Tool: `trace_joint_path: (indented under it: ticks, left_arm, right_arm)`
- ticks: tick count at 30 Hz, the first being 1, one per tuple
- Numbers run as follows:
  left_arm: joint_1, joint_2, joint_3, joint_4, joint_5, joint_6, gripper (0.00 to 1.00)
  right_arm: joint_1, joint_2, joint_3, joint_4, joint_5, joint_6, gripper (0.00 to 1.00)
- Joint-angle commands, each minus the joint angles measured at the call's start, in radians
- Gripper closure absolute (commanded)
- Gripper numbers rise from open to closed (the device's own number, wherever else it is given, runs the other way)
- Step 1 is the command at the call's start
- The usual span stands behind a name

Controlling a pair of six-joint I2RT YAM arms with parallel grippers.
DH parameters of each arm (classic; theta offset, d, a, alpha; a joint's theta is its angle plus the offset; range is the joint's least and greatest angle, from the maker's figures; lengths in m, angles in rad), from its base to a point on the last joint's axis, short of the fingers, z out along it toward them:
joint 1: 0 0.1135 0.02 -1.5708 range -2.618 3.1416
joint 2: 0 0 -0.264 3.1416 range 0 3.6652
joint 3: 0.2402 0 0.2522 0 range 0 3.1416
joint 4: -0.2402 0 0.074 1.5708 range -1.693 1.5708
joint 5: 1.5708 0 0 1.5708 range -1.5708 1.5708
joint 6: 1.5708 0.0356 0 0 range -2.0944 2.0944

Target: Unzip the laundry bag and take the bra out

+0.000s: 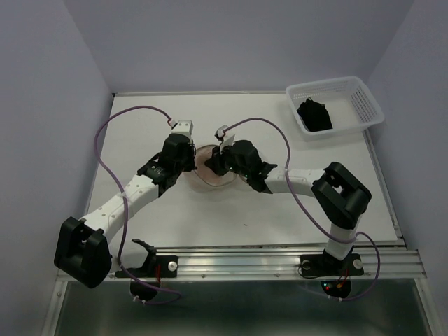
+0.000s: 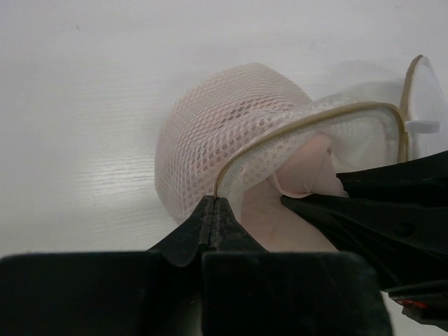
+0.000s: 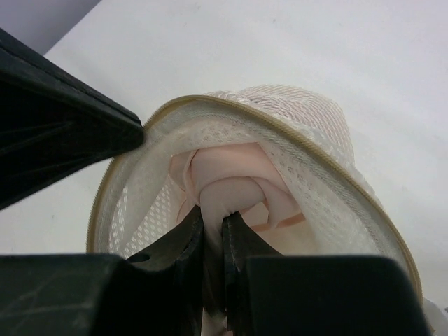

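The laundry bag (image 1: pixel 208 170) lies mid-table, a white mesh dome (image 2: pixel 210 133) with its tan zipper rim (image 3: pixel 280 129) gaping open. My left gripper (image 2: pixel 215 204) is shut on that rim at the bag's left edge and holds the mouth open. A pale pink bra (image 3: pixel 234 178) fills the inside and also shows in the left wrist view (image 2: pixel 308 164). My right gripper (image 3: pixel 213 222) reaches into the mouth and is shut on a bunched fold of the bra. From above, the left gripper (image 1: pixel 189 161) and the right gripper (image 1: pixel 221 162) meet over the bag.
A white plastic basket (image 1: pixel 365 103) stands at the back right with a dark garment (image 1: pixel 315 114) in it. Purple cables loop over both arms. White walls close off the table's left, back and right sides.
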Motion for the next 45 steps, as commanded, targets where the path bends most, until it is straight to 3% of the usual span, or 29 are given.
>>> trace_joint_path:
  ticks: [1, 9, 25, 29, 32, 36, 45]
  left_arm:
    - [0.003, -0.016, 0.045, -0.005, -0.075, -0.017, 1.0]
    - [0.024, -0.034, 0.048, -0.027, -0.166, -0.049, 1.0]
    - [0.04, 0.009, 0.063, -0.063, -0.164, -0.058, 1.0]
    - [0.041, -0.003, 0.058, -0.045, -0.137, -0.057, 1.0]
    - [0.041, -0.029, 0.043, -0.019, -0.118, -0.052, 1.0]
    - [0.041, -0.042, 0.04, -0.016, -0.111, -0.048, 1.0]
    - [0.04, -0.045, 0.042, -0.014, -0.088, -0.043, 1.0]
  right_arm:
    - [0.013, -0.066, -0.016, -0.052, 0.058, -0.077, 0.95]
    - [0.013, -0.133, -0.007, -0.238, -0.103, -0.142, 0.94]
    - [-0.009, -0.457, -0.075, -0.198, -0.105, -0.176, 0.95]
    - [-0.018, -0.509, -0.108, -0.153, -0.01, -0.171, 0.98]
    - [-0.055, -0.521, -0.098, -0.153, 0.145, -0.196, 0.99]
    - [-0.137, -0.529, -0.061, -0.155, 0.222, -0.202, 0.99]
    - [-0.331, -0.475, 0.167, -0.162, 0.44, -0.337, 0.99]
